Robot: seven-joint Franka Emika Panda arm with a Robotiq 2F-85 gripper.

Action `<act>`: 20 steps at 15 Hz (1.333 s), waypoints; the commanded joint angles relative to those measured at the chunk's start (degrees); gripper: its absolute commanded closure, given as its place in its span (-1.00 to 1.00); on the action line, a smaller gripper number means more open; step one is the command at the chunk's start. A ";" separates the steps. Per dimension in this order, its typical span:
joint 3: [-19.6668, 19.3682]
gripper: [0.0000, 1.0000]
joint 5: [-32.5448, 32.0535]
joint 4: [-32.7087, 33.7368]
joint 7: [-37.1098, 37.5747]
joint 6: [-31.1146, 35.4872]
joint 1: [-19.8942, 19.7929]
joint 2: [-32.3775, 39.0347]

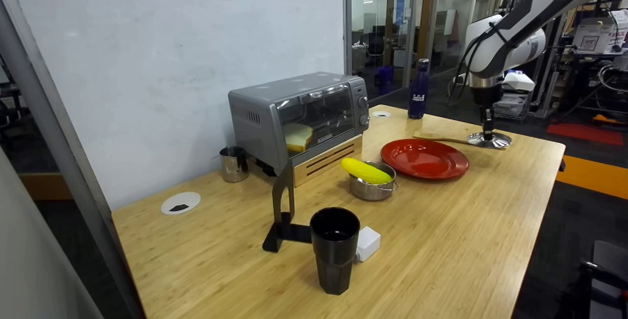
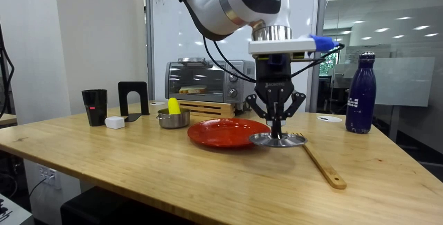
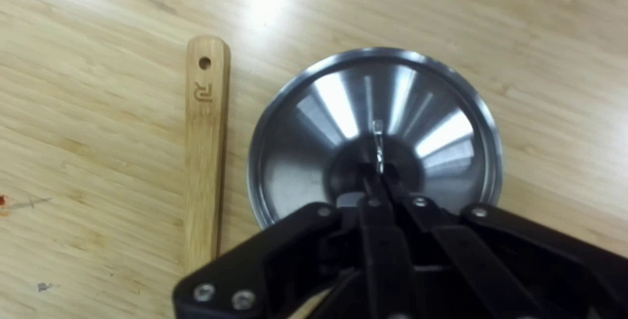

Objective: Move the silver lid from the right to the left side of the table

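The silver lid is a small round shiny metal disc with a thin upright handle at its middle. It shows in both exterior views (image 1: pixel 500 141) (image 2: pixel 292 142) and in the wrist view (image 3: pixel 299 172). My gripper (image 2: pixel 276 134) points straight down over it, also seen in an exterior view (image 1: pixel 487 133) and in the wrist view (image 3: pixel 379 174). The black fingers are closed on the lid's handle. The lid hangs roughly level, with a soft shadow on the wooden table (image 2: pixel 155 173) below it, so it appears slightly raised. The fingers hide part of the handle.
A wooden fork (image 2: pixel 322 164) lies beside the lid. A red plate (image 1: pixel 424 159) is close by. Beyond are a metal bowl with yellow fruit (image 1: pixel 370 190), toaster oven (image 1: pixel 255 108), metal cup (image 1: pixel 234 164), black stand (image 1: pixel 282 201), white block (image 1: pixel 368 244), black cup (image 1: pixel 335 255) and blue bottle (image 2: pixel 361 97).
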 commanded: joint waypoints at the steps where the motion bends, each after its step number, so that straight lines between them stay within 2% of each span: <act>1: -1.24 0.98 -5.91 -5.35 -2.89 -7.96 2.51 -8.11; 3: -1.00 0.98 -7.80 -7.11 -3.94 -9.79 3.40 -10.87; 5: -0.20 0.98 -7.39 -8.66 -5.02 -8.81 4.62 -12.51; 15: 5.15 0.98 -7.17 -11.11 -3.13 -8.77 14.66 -13.83; 17: 6.36 0.98 -6.84 -12.62 -3.24 -7.67 16.02 -14.84; 20: 7.20 0.98 -7.41 -17.58 -2.27 -2.23 17.23 -17.61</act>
